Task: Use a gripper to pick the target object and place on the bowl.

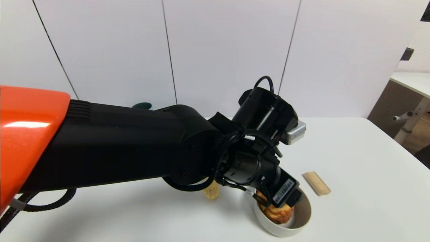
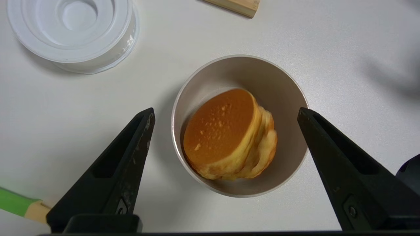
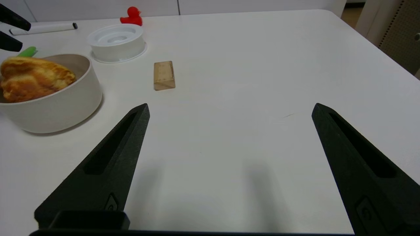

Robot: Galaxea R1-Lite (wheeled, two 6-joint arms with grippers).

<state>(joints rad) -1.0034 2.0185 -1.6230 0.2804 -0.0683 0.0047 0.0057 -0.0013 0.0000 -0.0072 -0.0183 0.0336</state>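
Note:
The golden-brown bun (image 2: 226, 134) lies tilted on its side inside the beige bowl (image 2: 288, 85), its flat brown face up and its yellow filling showing at the edge. My left gripper (image 2: 225, 110) hovers straight above the bowl, open, its fingers about as wide apart as the rim and touching nothing. In the head view the left gripper (image 1: 280, 196) covers part of the bun (image 1: 278, 213) and the bowl (image 1: 304, 211). The right wrist view shows the bun (image 3: 32, 78) in the bowl (image 3: 59, 105). My right gripper (image 3: 230, 106) is open and empty over bare table, to the side of the bowl.
A tan wooden block (image 1: 316, 183) lies just beyond the bowl. A white ringed dish (image 2: 75, 32) stands near it. The yellow spoon (image 1: 211, 192) with green handle (image 2: 14, 203) lies beside the bowl. A red duck (image 3: 132, 15) and a marker (image 3: 42, 28) lie farther off. A teal cup (image 1: 142, 106) is behind the arm.

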